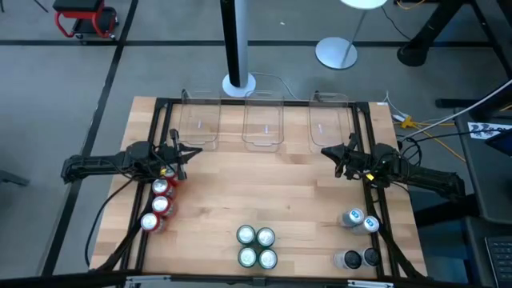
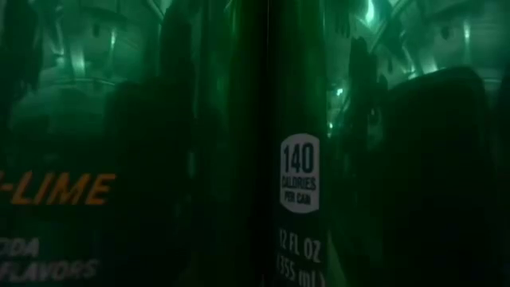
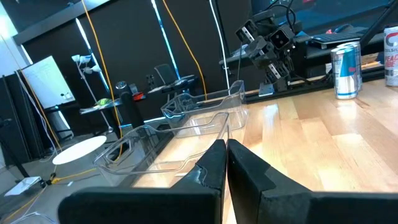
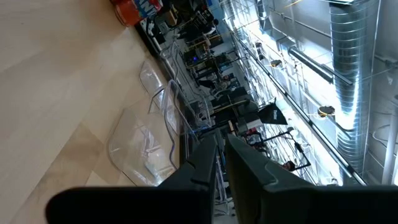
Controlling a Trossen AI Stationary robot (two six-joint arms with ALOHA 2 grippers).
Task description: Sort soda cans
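Several red soda cans (image 1: 160, 196) stand in a row near the table's left edge. Several green cans (image 1: 256, 246) stand in a square at the near edge, and two of them (image 2: 159, 159) fill the low view. Two blue-silver cans (image 1: 362, 219) and two dark cans (image 1: 360, 258) stand near right. My left gripper (image 1: 194, 150) hovers shut at the left, just beyond the red row, its fingers (image 3: 214, 163) pointing at the bins. My right gripper (image 1: 324, 152) hovers shut at the right, with nothing between its fingers (image 4: 205, 158).
Three clear plastic bins (image 1: 262, 122) stand side by side along the table's far edge, seen also in the left wrist view (image 3: 186, 124) and the right wrist view (image 4: 140, 149). Bare wood (image 1: 264, 188) lies between the arms. A black frame (image 1: 156, 120) runs along the table's sides.
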